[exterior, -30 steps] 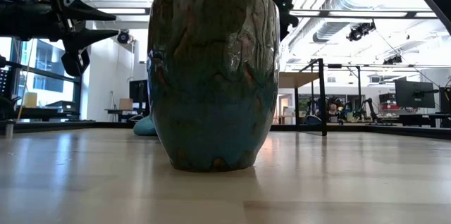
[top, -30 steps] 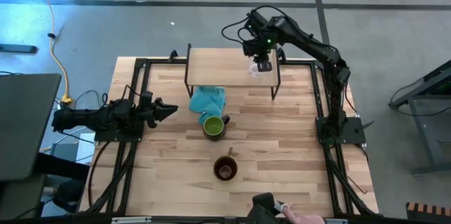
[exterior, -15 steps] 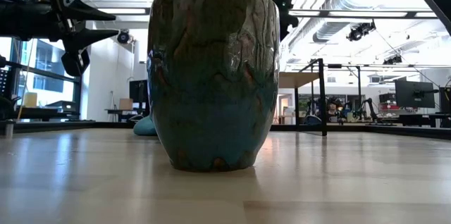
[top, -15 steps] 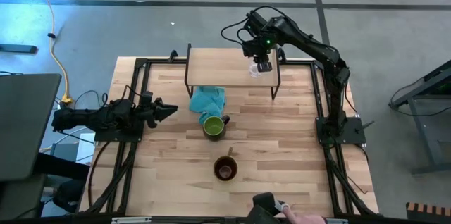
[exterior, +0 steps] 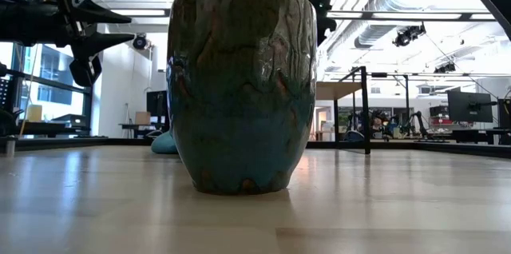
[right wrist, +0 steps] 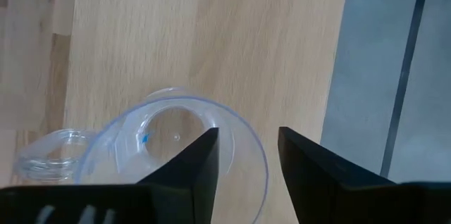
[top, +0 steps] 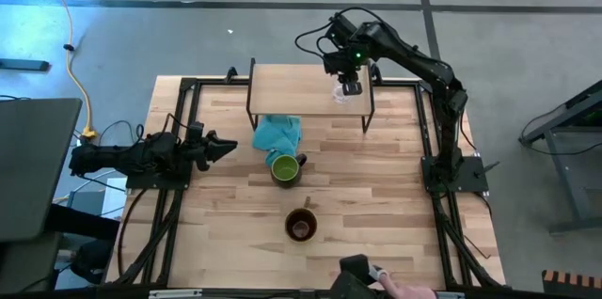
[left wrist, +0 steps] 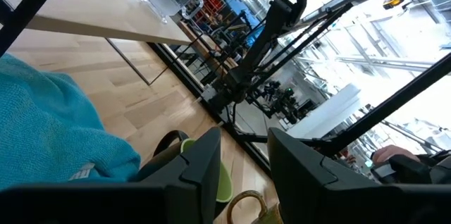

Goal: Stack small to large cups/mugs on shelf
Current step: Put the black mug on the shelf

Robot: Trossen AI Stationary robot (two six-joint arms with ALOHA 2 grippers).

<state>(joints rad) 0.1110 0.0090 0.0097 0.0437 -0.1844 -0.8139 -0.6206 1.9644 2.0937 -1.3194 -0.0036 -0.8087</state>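
Observation:
The clear glass cup point(right wrist: 165, 129) stands upright on the right end of the shelf point(top: 301, 87). My right gripper point(right wrist: 248, 134) hangs just above it, pointing steeply down and open. One finger is over the cup's mouth and the other outside its rim point(right wrist: 262, 168), with a gap showing on both sides. The green-lined mug point(top: 285, 168) stands on the table beside the teal cloth point(top: 277, 133). The brown mug point(top: 301, 225) stands nearer the front edge. My left gripper point(top: 229, 147) waits at the table's left, level and open, with nothing between its fingers.
The shelf's thin black legs point(top: 369, 120) stand on the table's far half. In the low view the brown mug point(exterior: 239, 86) fills the foreground. A person's hand point(top: 406, 291) shows at the table's near edge. Black frame rails point(top: 179, 196) run along both sides.

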